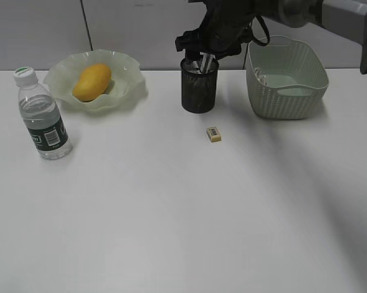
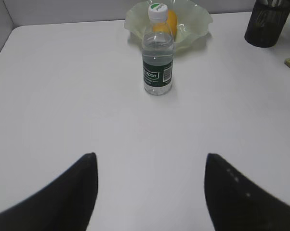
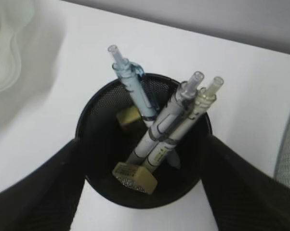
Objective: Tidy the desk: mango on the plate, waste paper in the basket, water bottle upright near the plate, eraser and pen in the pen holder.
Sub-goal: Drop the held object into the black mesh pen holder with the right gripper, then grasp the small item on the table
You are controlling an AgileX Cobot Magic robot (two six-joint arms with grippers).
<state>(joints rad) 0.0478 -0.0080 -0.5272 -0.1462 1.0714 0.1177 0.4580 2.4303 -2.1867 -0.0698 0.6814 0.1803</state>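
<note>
The mango (image 1: 91,82) lies on the wavy green plate (image 1: 130,91). Left of the plate the water bottle (image 1: 42,116) stands upright, also seen as the water bottle (image 2: 158,57) ahead of my open, empty left gripper (image 2: 150,154). My right gripper (image 3: 142,139) hangs open over the black mesh pen holder (image 3: 97,159), its fingers on either side of the rim. Inside are three pens (image 3: 169,120), one eraser (image 3: 135,177) at the near wall and a second (image 3: 128,115) deeper down. Another eraser (image 1: 214,134) lies on the desk (image 1: 171,213). A pale wad (image 1: 264,79), likely the waste paper, lies in the basket (image 1: 287,97).
The pen holder (image 1: 199,85) stands between the plate and the basket at the back of the desk, with a grey wall right behind them. My right arm (image 1: 330,15) reaches in from the upper right, above the basket.
</note>
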